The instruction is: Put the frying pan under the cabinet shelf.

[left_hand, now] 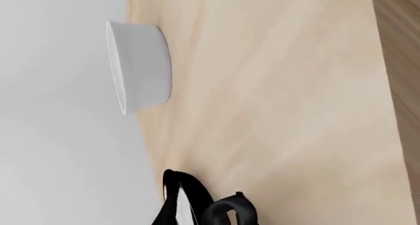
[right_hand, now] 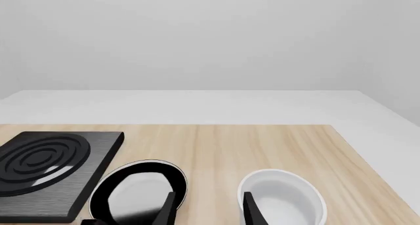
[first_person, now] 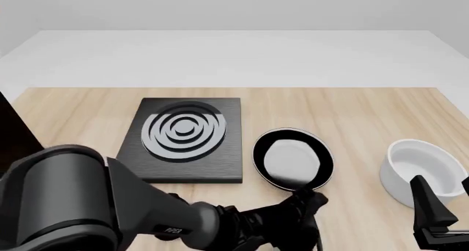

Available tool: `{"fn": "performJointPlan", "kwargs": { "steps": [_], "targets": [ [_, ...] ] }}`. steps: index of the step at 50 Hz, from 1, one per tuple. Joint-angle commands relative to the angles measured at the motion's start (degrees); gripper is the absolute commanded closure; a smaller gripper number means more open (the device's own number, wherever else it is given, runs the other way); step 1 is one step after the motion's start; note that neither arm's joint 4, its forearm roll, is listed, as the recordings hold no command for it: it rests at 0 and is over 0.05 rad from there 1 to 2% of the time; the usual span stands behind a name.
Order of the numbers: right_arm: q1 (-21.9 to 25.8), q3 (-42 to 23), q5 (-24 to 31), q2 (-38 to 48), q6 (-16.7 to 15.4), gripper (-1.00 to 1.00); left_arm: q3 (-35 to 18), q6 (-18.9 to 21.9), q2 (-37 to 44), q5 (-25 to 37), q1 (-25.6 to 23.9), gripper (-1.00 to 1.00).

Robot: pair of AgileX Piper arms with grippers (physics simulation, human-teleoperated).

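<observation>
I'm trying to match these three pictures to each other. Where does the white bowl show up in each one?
Front view: the white bowl stands at the right, beside the frying pan.
Left wrist view: the bowl appears on its side at the table's edge.
Right wrist view: it sits low, right of centre.
Shared landmark: the frying pan, also visible in the right wrist view.
</observation>
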Motion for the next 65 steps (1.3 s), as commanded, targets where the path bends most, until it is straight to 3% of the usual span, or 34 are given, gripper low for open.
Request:
{"fn": "performJointPlan", "kwargs": {
  "steps": [1,3,4,7,19,20,22,24,33,45,49,51,57,65],
  "targets": [
    [0.0,0.0,0.0,0.0,0.0,-1.00,-5.9,-17.6,22.5,-3.3,-2.7,-1.00],
    [0.0,0.0,0.0,0.0,0.0,-1.00,-6.0,-17.8,22.4,-3.0,-2.7,-1.00],
    [0.0,0.0,0.0,0.0,0.0,-1.00,-4.3,-16.7,22.1,-5.9,-3.4,1.00],
    [0.0,0.0,0.0,0.0,0.0,-1.00,-4.4,-16.5,21.7,-5.4,-1.9,1.00],
    [0.0,0.0,0.0,0.0,0.0,-1.00,9.5,-12.9,9.3,-12.6,-3.0,1.00],
    [0.0,0.0,0.0,0.0,0.0,-1.00,11.2,-10.0,9.4,-14.3,-3.1,1.00],
    [0.0,0.0,0.0,0.0,0.0,-1.00,13.0,-10.6,5.8,-13.0,-3.5,1.00],
    [0.0,0.0,0.0,0.0,0.0,-1.00,15.7,-6.7,3.7,-14.5,-3.5,1.00],
    [0.0,0.0,0.0,0.0,0.0,-1.00,19.1,2.7,-4.2,-13.4,-4.9,1.00],
    [0.0,0.0,0.0,0.0,0.0,-1.00,18.8,4.3,-12.2,-9.8,-6.2,1.00],
    [0.0,0.0,0.0,0.0,0.0,-1.00,14.1,1.3,-19.3,-1.9,-6.1,1.00],
    [0.0,0.0,0.0,0.0,0.0,-1.00,13.7,4.2,-21.0,-0.9,-5.5,1.00],
    [0.0,0.0,0.0,0.0,0.0,-1.00,9.8,1.2,-26.9,6.8,-6.1,1.00],
    [0.0,0.0,0.0,0.0,0.0,-1.00,7.6,1.4,-32.2,13.2,-6.3,1.00]
  ]
}}
